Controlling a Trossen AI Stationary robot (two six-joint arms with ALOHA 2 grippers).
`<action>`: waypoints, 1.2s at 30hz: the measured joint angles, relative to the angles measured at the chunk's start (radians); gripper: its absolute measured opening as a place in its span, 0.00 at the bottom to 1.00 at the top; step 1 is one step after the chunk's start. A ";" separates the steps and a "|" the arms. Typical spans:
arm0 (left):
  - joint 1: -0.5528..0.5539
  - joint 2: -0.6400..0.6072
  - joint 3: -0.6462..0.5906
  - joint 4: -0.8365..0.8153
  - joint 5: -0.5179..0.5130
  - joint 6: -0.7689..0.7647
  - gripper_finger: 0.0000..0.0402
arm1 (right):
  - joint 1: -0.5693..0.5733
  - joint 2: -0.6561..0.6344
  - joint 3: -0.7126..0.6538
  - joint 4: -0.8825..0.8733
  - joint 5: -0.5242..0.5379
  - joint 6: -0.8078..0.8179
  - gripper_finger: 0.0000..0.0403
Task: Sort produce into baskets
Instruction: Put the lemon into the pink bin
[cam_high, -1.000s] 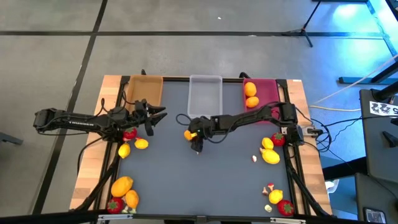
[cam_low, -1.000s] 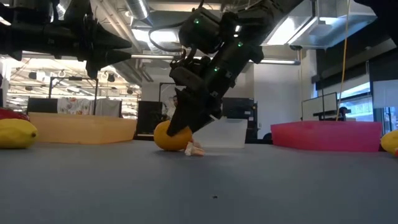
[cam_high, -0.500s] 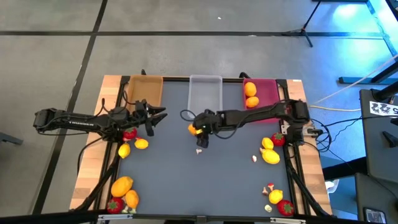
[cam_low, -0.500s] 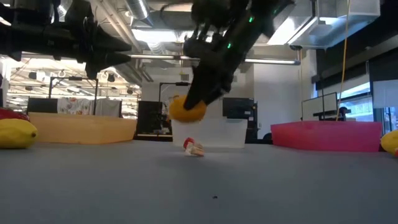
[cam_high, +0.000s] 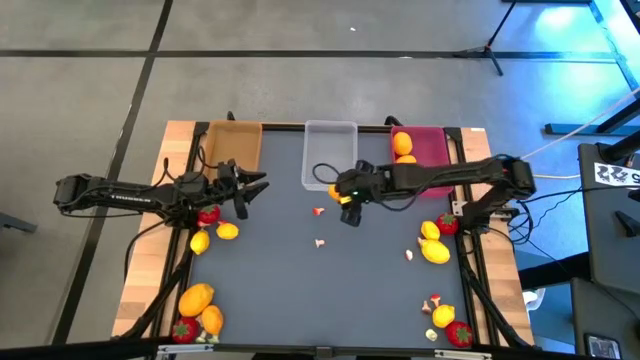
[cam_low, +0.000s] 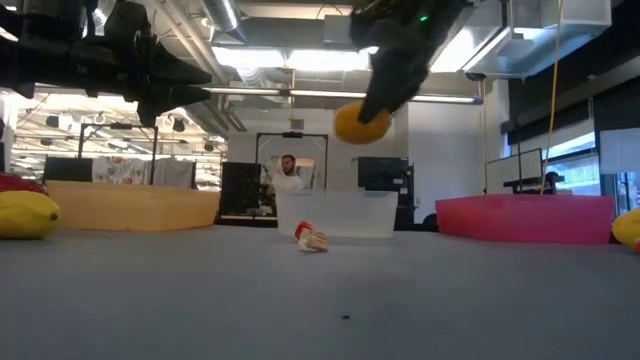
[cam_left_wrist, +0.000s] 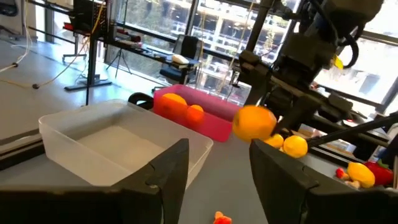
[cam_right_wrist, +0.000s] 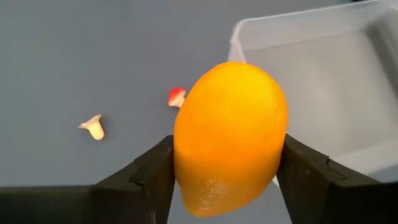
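The right gripper (cam_high: 343, 196) holds an orange fruit (cam_right_wrist: 231, 137) aloft, fingers pressed to both its sides, just off the near right corner of the clear basket (cam_high: 330, 152), the middle tray of three along the table's far edge. Seen from table height, the fruit (cam_low: 361, 123) hangs well above that basket's rim. To the clear basket's right, the pink basket (cam_high: 427, 146) already holds two orange fruits (cam_high: 402, 144); to its left stands the tan basket (cam_high: 235, 145). A small red-and-white mushroom piece (cam_high: 319, 211) lies on the mat just before the clear basket.

Judged from the fruit already sorted, the pink basket looks the likely goal: the carry should keep its height over the rims, and the release should come low, over bare basket floor, so the round fruit does not roll out.

The left gripper (cam_high: 256, 186) waits in front of the tan basket, its fingers apart and empty.
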 joint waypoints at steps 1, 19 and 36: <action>0.000 0.000 0.000 0.001 0.000 0.001 0.41 | -0.001 -0.025 -0.017 -0.021 0.015 0.005 0.56; 0.000 0.000 0.000 0.007 -0.004 0.000 0.41 | -0.328 -0.564 -0.595 -0.050 0.070 0.173 0.56; -0.001 0.000 0.000 0.001 -0.004 0.025 0.41 | -0.537 -0.542 -0.799 0.122 -0.085 0.190 0.56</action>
